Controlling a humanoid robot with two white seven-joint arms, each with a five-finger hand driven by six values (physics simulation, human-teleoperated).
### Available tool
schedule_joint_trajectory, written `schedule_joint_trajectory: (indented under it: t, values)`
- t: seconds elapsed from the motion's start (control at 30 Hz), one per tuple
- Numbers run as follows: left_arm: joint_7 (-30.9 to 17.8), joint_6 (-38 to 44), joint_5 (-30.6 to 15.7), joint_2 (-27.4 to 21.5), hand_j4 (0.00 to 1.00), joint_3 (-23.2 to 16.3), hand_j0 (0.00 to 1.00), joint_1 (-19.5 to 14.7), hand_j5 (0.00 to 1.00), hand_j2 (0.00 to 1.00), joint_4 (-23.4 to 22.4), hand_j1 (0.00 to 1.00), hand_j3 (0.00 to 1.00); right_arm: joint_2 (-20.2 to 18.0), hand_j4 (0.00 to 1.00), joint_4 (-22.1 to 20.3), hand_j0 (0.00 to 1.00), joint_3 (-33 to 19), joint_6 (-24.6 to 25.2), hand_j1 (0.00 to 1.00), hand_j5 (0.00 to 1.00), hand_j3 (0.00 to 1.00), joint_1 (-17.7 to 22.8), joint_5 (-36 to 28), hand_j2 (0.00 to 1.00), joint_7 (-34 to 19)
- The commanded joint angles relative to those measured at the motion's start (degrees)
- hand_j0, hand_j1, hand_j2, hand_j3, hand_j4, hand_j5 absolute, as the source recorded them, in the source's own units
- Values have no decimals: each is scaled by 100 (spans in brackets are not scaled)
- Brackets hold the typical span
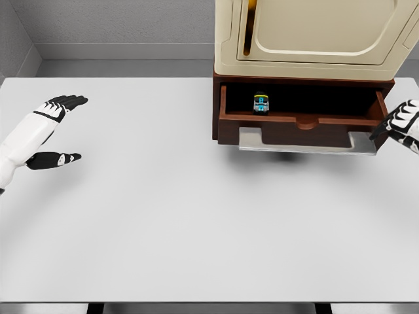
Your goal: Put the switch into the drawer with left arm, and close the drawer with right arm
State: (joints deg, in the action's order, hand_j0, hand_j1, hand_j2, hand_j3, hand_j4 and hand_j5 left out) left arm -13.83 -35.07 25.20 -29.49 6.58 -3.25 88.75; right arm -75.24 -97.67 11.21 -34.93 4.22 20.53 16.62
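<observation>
Green-and-blue, the small switch lies inside the open brown drawer, left of its middle, under a cream cabinet that stands at the far right edge of the white table. Just beside the drawer's right front corner, near its grey handle, is the right hand, fingers loosely curled and holding nothing. By the table's left edge, well apart, the left hand is spread wide and empty.
</observation>
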Motion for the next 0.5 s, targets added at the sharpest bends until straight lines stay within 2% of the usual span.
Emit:
schedule_joint_trajectory:
  t: [0.0, 0.43, 0.47]
  values:
    - [3, 7, -42, -4, 100, 1, 100, 0, 100, 100, 2, 100, 100, -70, 35, -15, 35, -4, -7, 35, 35, 35, 0, -49, 35, 8]
    - [3, 7, -33, 40, 100, 1, 100, 0, 100, 100, 2, 100, 100, -140, 38, 55, 38, 40, -7, 38, 38, 38, 299, -41, 38, -27]
    - [3, 7, -42, 39, 100, 1, 100, 0, 100, 100, 2, 100, 100, -122, 44, 90, 44, -4, -7, 44, 44, 44, 299, -49, 44, -18]
